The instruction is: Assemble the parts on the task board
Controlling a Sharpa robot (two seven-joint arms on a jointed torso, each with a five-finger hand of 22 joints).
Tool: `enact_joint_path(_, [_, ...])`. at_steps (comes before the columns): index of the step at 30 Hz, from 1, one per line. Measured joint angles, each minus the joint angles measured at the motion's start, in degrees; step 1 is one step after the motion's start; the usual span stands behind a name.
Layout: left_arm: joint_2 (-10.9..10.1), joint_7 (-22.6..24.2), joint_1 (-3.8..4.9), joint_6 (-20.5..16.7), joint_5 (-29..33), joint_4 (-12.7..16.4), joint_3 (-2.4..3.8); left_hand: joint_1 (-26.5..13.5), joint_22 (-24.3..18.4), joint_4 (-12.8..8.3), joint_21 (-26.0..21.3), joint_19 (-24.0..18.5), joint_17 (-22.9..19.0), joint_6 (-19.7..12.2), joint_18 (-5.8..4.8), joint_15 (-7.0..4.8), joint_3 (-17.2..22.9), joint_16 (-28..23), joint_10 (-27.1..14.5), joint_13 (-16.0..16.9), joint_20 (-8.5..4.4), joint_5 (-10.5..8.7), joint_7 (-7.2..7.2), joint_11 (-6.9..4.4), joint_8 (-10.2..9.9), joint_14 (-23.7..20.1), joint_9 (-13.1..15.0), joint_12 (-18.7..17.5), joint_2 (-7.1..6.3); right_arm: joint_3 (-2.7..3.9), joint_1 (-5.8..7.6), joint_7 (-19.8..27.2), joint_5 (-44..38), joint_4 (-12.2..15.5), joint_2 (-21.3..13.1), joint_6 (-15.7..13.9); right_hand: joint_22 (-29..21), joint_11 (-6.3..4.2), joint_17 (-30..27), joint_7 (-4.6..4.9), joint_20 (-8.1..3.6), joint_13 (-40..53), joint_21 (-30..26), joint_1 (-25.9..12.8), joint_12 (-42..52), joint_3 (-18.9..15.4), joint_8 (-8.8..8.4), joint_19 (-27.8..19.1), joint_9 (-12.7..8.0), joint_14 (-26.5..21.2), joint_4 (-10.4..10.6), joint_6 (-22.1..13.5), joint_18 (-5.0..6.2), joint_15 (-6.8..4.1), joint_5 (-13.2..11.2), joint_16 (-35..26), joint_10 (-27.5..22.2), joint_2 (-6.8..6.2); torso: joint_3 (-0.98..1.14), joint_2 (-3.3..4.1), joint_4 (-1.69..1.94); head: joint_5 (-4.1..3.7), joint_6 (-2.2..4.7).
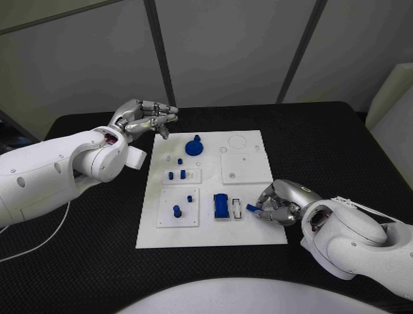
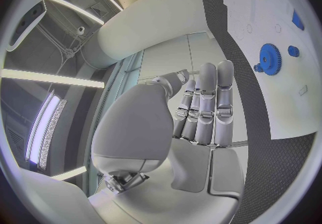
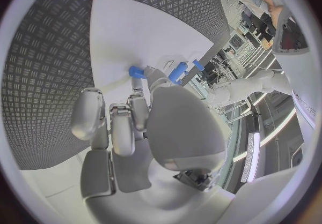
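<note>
The right hand (image 3: 144, 127) is curled in, its fingers (image 3: 121, 127) folded toward the palm. At the tip of the forward finger, a small blue part (image 3: 137, 72) is held above the white task board (image 3: 134, 31). Just beyond the thumb side lie two more blue pieces (image 3: 177, 71). Beside the outer fingers, black table (image 3: 40, 74) shows
</note>
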Motion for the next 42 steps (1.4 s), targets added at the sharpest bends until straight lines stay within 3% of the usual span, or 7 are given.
enact_joint_path(11, [-0.1, 0.0, 0.0, 0.0, 0.0, 0.1, 0.0, 0.0, 0.0, 0.0, 0.0, 0.0, 0.0, 0.0, 0.0, 0.0, 0.0, 0.0, 0.0, 0.0, 0.0, 0.0, 0.0, 0.0, 0.0, 0.0, 0.0, 0.0, 0.0, 0.03, 0.0, 1.4, 4.4, -0.5, 1.5, -1.0, 0.2, -0.32, 0.0, 0.14, 0.0, -1.2, 0.2, -2.4, 0.0, 2.3, 0.23, 0.0, 0.0, 0.0, -0.2, 0.3, 0.0, -0.01, 0.0, 0.2, 0.3, -1.33, 0.03, 0.04, 0.0, 0.03, -0.2])
enact_joint_path(16, [-0.2, 0.0, 0.0, 0.0, 0.0, 0.1, 0.0, 0.0, 0.0, 0.0, 0.0, 0.0, -0.1, 0.0, 0.0, 0.0, 0.0, 0.0, 0.0, -0.1, 0.0, 0.0, 0.0, 0.0, 0.0, 0.0, 0.0, 0.0, 0.0, 0.03, 0.0, 1.8, 5.4, -0.5, 1.8, -2.1, 0.4, -1.05, 0.0, -0.05, 0.03, -1.2, 0.2, -3.5, 0.3, 2.7, 0.32, 0.0, 0.0, 0.0, 0.2, 0.8, 0.0, -0.01, 0.6, 0.3, 1.1, -1.57, 0.04, 0.04, 0.0, 0.09, -0.24])
enact_joint_path(29, [-0.1, 0.0, 0.0, 0.0, 0.0, 0.1, 0.0, 0.0, 0.0, 0.0, 0.0, 0.0, -0.1, 0.0, 0.0, 0.0, 0.0, 0.0, 0.0, -0.1, 0.0, 0.0, 0.0, 0.0, 0.0, 0.0, 0.0, 0.0, 0.0, 0.03, 0.0, 2.3, 6.4, -0.8, 2.8, -4.2, 0.5, -1.14, 0.0, -0.13, 0.0, -1.2, 0.2, -4.2, 0.5, 2.9, 0.61, 0.4, 0.1, 0.0, 0.3, 0.9, 0.0, 0.0, 1.0, 0.3, 1.5, -2.08, 0.08, 0.01, -0.06, 0.13, -0.36])
enact_joint_path(32, [-0.1, 0.0, 0.0, 0.0, 0.0, 0.1, 0.0, 0.0, 0.0, 0.0, 0.0, 0.0, 0.0, 0.0, 0.0, 0.0, 0.0, 0.0, 0.0, 0.0, 0.0, 0.0, 0.0, 0.0, 0.0, 0.0, 0.0, 0.0, 0.0, 0.04, 0.0, 2.3, 6.5, -1.1, 3.2, -4.1, 0.5, -1.14, 0.0, -0.21, 0.0, -1.2, 0.2, -5.4, 0.5, 3.1, 0.61, 0.4, 0.1, 0.0, 0.7, 1.0, 0.0, 0.0, 1.0, 0.3, 1.6, -2.19, 0.07, 0.01, -0.05, 0.12, -0.35])
enact_joint_path(38, [-0.1, 0.0, 0.0, 0.0, 0.0, 0.1, 0.0, 0.0, 0.0, 0.0, 0.0, 0.0, 0.0, 0.0, 0.0, 0.0, 0.0, 0.0, 0.0, 0.0, 0.0, 0.0, 0.0, 0.01, 0.0, 0.0, 0.0, 0.0, 0.0, 0.05, 0.0, 2.0, 6.6, -1.9, 4.0, -2.6, 0.3, -1.36, 0.0, -0.56, 0.01, -1.2, 0.2, -9.2, 0.5, 2.6, 0.7, 0.4, 1.4, 0.0, 3.4, 1.3, 0.0, 0.0, 1.1, 0.3, 1.8, -1.89, 0.03, 0.01, 0.02, 0.06, -0.31])
enact_joint_path(42, [-0.1, -0.1, -0.01, 0.1, 0.0, 0.1, 0.0, 0.0, 0.0, 0.0, 0.0, 0.0, 0.0, 0.0, 0.0, 0.0, 0.0, 0.0, 0.0, 0.0, 0.0, 0.0, 0.0, 0.0, 0.0, 0.0, 0.0, 0.0, 0.0, 0.12, 0.06, 1.7, 6.5, -2.2, 4.5, -1.1, 0.3, -1.46, 0.0, -0.93, 0.01, -1.2, 0.2, -10.7, 0.5, 1.6, 1.31, 0.4, 1.6, 0.0, 4.6, 1.7, 0.0, 0.01, 3.3, 0.3, 1.9, -2.42, 0.03, 0.01, 0.03, 0.19, -0.49])
